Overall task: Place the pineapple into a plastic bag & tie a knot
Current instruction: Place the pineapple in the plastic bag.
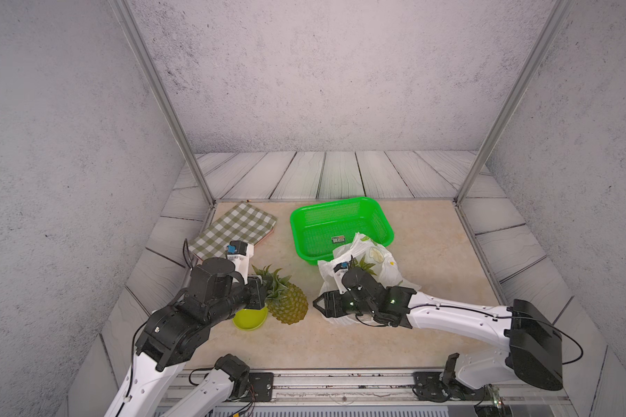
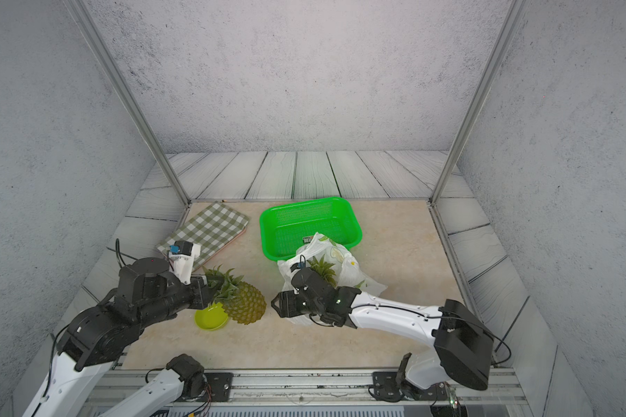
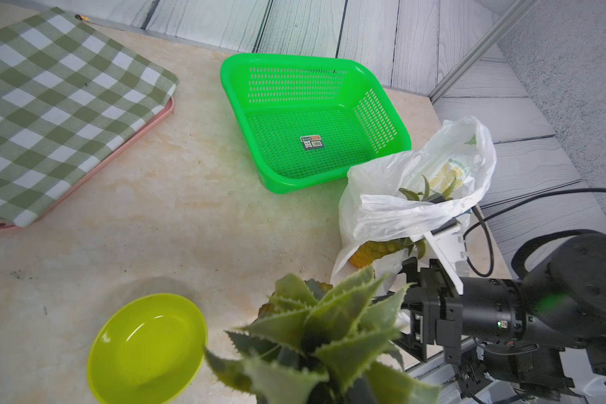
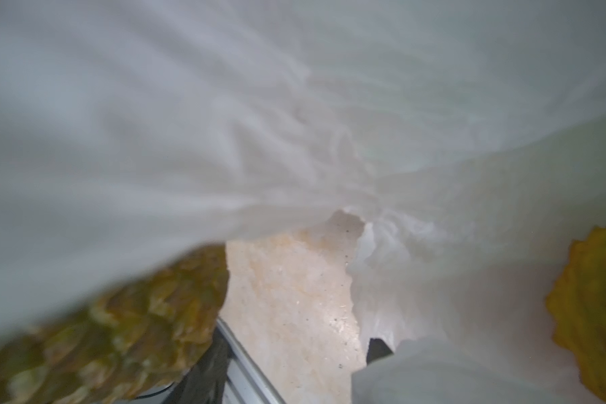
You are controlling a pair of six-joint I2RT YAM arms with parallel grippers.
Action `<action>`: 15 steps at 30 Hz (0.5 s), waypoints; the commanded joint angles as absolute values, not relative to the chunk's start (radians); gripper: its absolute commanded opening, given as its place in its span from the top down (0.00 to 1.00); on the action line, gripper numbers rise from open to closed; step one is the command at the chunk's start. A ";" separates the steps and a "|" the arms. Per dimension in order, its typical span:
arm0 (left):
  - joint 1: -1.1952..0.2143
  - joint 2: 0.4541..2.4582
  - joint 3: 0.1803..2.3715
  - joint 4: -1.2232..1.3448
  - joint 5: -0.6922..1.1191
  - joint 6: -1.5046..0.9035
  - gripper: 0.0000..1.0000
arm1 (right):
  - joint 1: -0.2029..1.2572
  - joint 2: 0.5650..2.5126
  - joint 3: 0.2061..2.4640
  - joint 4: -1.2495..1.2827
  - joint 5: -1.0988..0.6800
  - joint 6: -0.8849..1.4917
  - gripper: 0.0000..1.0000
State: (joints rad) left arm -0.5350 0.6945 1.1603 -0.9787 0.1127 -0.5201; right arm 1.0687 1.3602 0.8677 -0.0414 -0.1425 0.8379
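White plastic bag [image 1: 384, 269] touches right end effector [image 1: 317, 303], grip unclear; left end effector [image 1: 265, 289] holds pineapple [image 1: 290, 305] by crown.

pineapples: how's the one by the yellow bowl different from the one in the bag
The loose pineapple is out in the open, whole fruit visible, the left gripper closed on its leaves. The bagged pineapple sits inside the plastic bag, only leaves and some yellow skin showing. Both have spiky green leaves.
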 commanded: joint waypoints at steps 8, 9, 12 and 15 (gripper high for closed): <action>-0.541 0.703 1.252 -0.781 0.308 -0.663 1.00 | 1.086 1.015 0.648 0.114 -0.148 0.957 0.62; -0.545 0.713 1.253 -0.757 0.326 -0.677 1.00 | 1.090 0.985 0.624 0.103 -0.130 0.965 0.64; -0.570 0.743 1.258 -0.710 0.349 -0.696 1.00 | 1.098 0.913 0.561 0.065 -0.092 0.994 0.72; -0.627 0.775 1.250 -0.686 0.315 -0.691 1.00 | 1.103 0.839 0.489 0.042 -0.058 1.029 0.79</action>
